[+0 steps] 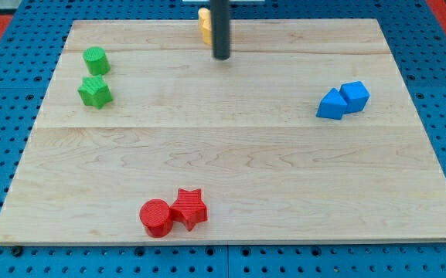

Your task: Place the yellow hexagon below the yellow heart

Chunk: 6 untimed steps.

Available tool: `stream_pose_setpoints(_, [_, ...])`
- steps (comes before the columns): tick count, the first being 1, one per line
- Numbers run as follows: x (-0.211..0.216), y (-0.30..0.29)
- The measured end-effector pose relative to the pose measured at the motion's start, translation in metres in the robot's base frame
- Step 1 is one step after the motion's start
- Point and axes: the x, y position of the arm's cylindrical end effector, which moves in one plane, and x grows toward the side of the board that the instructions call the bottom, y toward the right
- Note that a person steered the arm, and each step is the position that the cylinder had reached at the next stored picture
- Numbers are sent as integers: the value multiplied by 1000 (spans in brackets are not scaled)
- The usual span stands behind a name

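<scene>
A dark rod comes down from the view's top centre; my tip [221, 56] rests on the board near its top edge. Just left of the rod, a yellow block [204, 31] shows at the top edge, mostly hidden by the rod; its shape cannot be made out. A second yellow-orange piece [204, 15] sits right above it, touching it, also partly hidden. I cannot tell which is the hexagon and which the heart. My tip is slightly below and to the right of these yellow blocks.
A green cylinder [95, 60] and a green star [95, 91] stand at the upper left. A blue triangle [331, 104] and a blue cube [355, 96] touch at the right. A red cylinder [156, 217] and a red star [189, 208] touch at the bottom centre. The wooden board [230, 154] lies on blue pegboard.
</scene>
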Motion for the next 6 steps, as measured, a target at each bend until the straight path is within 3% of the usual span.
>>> stream_pose_setpoints(1, [-50, 67])
stream_pose_setpoints(2, [-70, 54])
stream_pose_setpoints(4, [-70, -26])
stream_pose_setpoints(6, [-69, -63])
